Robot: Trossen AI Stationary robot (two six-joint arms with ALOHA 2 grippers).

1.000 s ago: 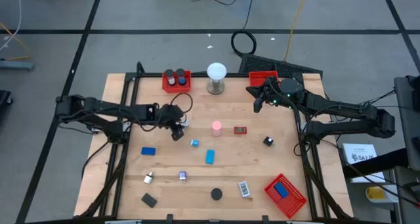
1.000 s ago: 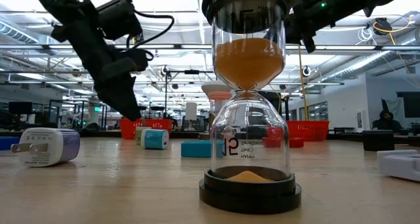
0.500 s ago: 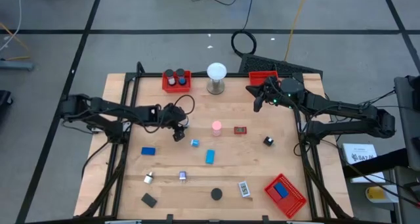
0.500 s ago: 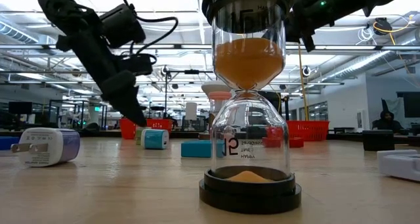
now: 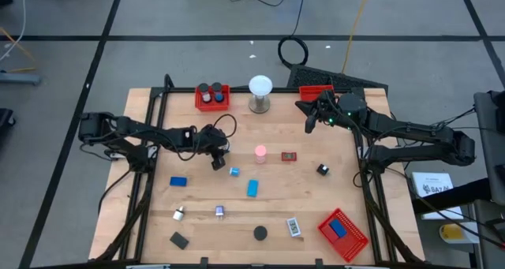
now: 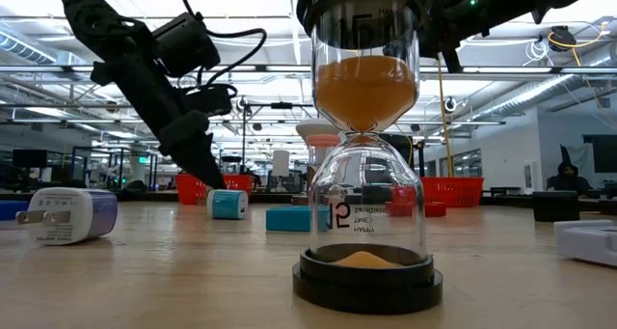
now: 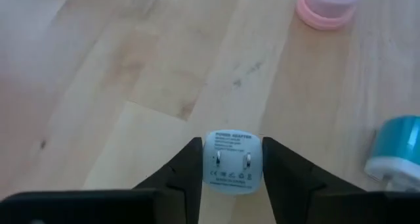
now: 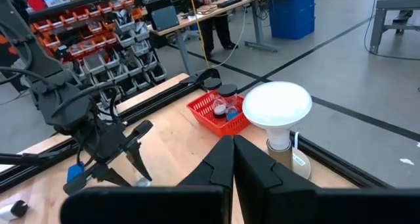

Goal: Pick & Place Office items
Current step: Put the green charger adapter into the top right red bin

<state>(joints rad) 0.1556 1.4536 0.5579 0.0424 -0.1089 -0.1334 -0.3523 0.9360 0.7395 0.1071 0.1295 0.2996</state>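
Closing narrower around the small white charger [image 7: 230, 162] near counter centre, the left gripper [image 7: 230, 175] jaws begin the pick; right jaws shut at two o'clock.

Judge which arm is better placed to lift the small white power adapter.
Left. The left gripper already has its fingers either side of the power adapter; the right gripper hangs shut, far off near the globe lamp.
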